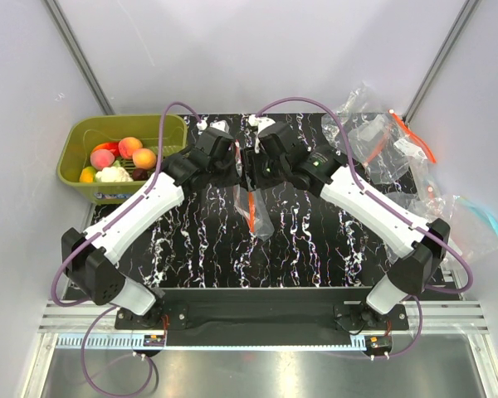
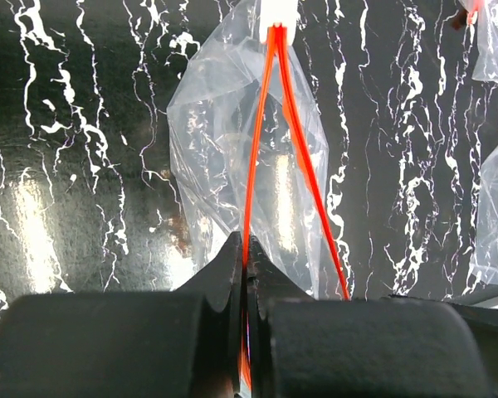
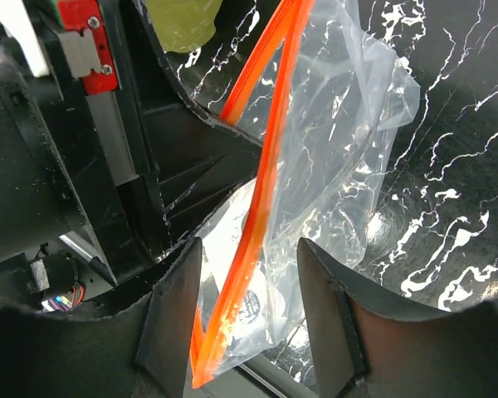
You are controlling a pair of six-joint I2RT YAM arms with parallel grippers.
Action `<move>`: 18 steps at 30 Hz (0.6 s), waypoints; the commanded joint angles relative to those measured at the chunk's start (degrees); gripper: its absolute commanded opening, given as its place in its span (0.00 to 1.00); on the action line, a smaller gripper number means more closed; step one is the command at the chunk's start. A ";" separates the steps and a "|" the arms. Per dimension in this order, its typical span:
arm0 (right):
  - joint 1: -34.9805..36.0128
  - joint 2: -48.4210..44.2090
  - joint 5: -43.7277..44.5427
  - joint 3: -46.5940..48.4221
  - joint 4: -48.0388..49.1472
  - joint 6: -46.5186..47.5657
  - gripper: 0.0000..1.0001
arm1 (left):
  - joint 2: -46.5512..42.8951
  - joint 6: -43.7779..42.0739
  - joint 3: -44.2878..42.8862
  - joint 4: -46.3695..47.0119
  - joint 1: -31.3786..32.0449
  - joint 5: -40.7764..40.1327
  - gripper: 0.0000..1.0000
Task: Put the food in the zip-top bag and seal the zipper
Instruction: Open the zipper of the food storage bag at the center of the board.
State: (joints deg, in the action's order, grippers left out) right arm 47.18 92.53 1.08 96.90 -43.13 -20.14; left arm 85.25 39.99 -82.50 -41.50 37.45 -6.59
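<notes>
Top external view: zip-top bag [image 1: 257, 211] hangs between the two grippers at mid-table, no food in it yet
Left gripper [image 2: 247, 257] is pinched tight on the zipper [image 2: 261, 141]; right gripper [image 3: 249, 249] stands part-open astride the strip, gripping nothing. Three peaches [image 1: 130, 147] and one plum [image 1: 139, 173] lie in the green basket [image 1: 75, 137], far left; filling and sealing are both left to do

The left arm [image 1: 141, 217] and right arm [image 1: 373, 207] have white shells, black joints and black bases, with purple cables [image 1: 173, 108] looping along each. The left hand [image 2: 247, 269] and right hand [image 3: 249, 282] are matte black.
</notes>
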 commanded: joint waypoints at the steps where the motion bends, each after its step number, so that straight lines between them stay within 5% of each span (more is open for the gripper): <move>1: 0.98 -0.25 2.42 1.80 -0.80 -0.16 0.56 | 0.00 0.71 -3.02 0.54 0.17 -1.67 0.00; 18: -0.15 5.37 13.24 7.95 -6.08 1.94 0.29 | -0.87 0.09 -0.04 0.71 0.17 -0.09 0.00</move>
State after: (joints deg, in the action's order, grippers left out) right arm 47.64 97.34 11.31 101.65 -49.41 -19.66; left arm 85.36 40.16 -83.15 -42.94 37.47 -6.87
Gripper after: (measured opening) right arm 0.296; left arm 0.012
